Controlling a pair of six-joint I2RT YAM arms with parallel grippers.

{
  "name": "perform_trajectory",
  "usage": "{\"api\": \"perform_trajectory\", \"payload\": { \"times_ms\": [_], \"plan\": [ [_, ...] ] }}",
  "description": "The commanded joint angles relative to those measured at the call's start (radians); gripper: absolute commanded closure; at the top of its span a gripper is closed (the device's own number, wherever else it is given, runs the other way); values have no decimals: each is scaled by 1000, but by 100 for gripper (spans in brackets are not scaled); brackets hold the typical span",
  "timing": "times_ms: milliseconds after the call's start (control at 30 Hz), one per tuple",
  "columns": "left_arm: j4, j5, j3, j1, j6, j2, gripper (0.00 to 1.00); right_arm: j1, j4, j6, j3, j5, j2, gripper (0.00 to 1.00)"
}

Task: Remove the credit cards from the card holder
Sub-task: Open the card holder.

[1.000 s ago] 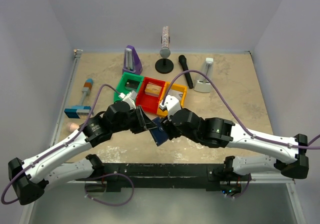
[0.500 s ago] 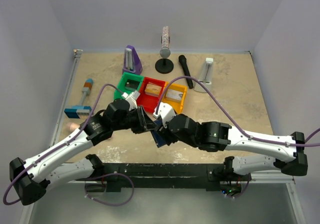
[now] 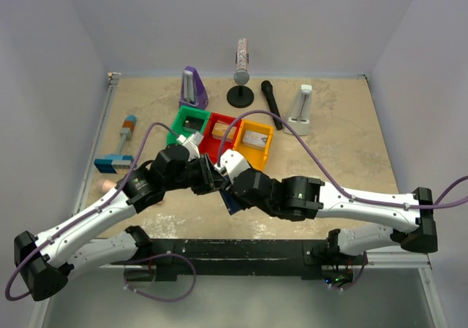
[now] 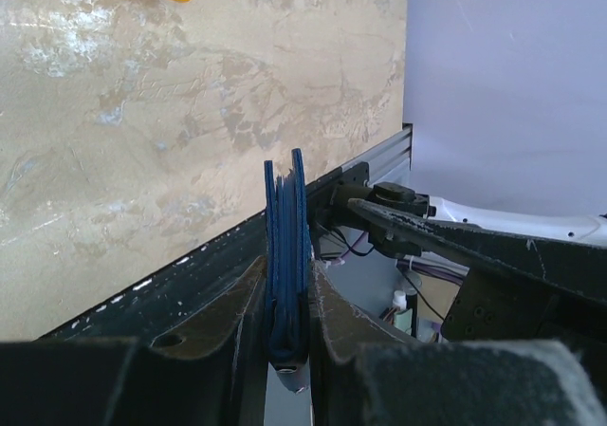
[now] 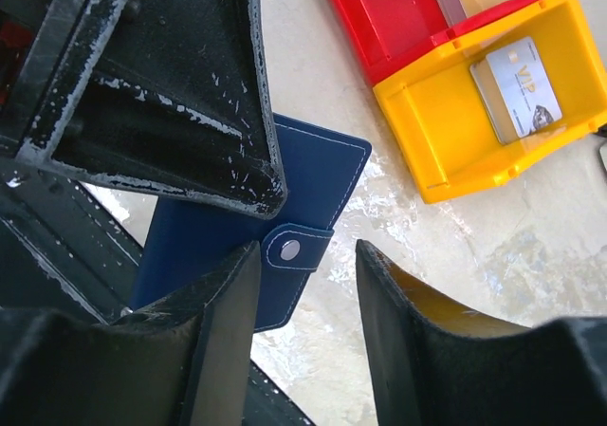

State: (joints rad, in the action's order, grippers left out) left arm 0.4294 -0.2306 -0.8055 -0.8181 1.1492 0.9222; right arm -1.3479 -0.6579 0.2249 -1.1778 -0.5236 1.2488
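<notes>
The card holder (image 5: 313,175) is a navy-blue wallet, folded and closed by its tab with a silver snap (image 5: 284,249). My left gripper (image 4: 286,274) is shut on it and holds it on edge above the table's near edge; it shows edge-on in the left wrist view (image 4: 286,227). In the top view the wallet (image 3: 233,197) sits between the two grippers. My right gripper (image 5: 305,255) is partly open, with its jaws either side of the snap tab and not closed on it. The credit cards are hidden.
Green (image 3: 178,123), red (image 3: 210,147) and yellow (image 3: 248,155) bins stand just behind the grippers. A grey flat piece marked VIP (image 5: 515,86) lies in the yellow bin (image 5: 446,132). A microphone stand (image 3: 240,94), a purple metronome (image 3: 192,88) and a white metronome (image 3: 112,164) stand farther off.
My right arm has moved slightly left and partly closed its gripper by the wallet's snap tab. My left gripper has kept hold of the wallet in about the same place.
</notes>
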Motion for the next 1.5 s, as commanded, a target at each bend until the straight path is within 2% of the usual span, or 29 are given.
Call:
{"api": "perform_trajectory", "payload": {
  "times_ms": [0, 433, 867, 1467],
  "plan": [
    [-103, -75, -12, -1, 30, -20, 100, 3, -78, 47, -45, -88, 29, 54],
    [-115, -84, -3, -3, 30, -22, 100, 3, -120, 71, -65, -119, 54, 83],
    [-118, -84, -1, -3, 27, -25, 100, 3, -137, 80, -71, -131, 58, 100],
    [-110, -76, 6, -1, 18, -31, 100, 9, -170, 117, -79, -190, 60, 100]
  ]
}}
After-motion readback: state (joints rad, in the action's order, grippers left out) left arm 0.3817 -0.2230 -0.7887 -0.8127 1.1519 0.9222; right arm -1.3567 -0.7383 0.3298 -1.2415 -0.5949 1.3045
